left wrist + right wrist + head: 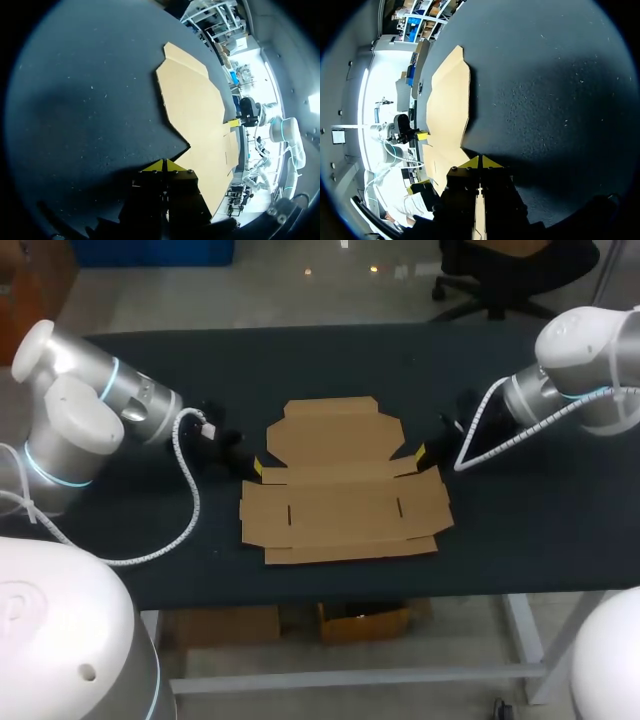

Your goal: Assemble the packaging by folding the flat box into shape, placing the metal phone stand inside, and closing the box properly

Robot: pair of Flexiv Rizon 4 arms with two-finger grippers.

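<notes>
A flat brown cardboard box blank [342,485] lies unfolded in the middle of the black table [300,360]. My left gripper [257,468] is shut and empty, its yellow tips at the blank's left edge near a notch. My right gripper [420,453] is shut and empty at the blank's right edge. In the left wrist view the closed tips [164,165] sit right at the cardboard [192,102], and my other gripper [235,121] shows across it. In the right wrist view the closed tips [480,162] rest beside the cardboard [450,100]. No metal phone stand is visible.
The blank's front edge lies close to the table's front edge [360,592]. Black tabletop stretches behind the blank and to both sides beyond the arms.
</notes>
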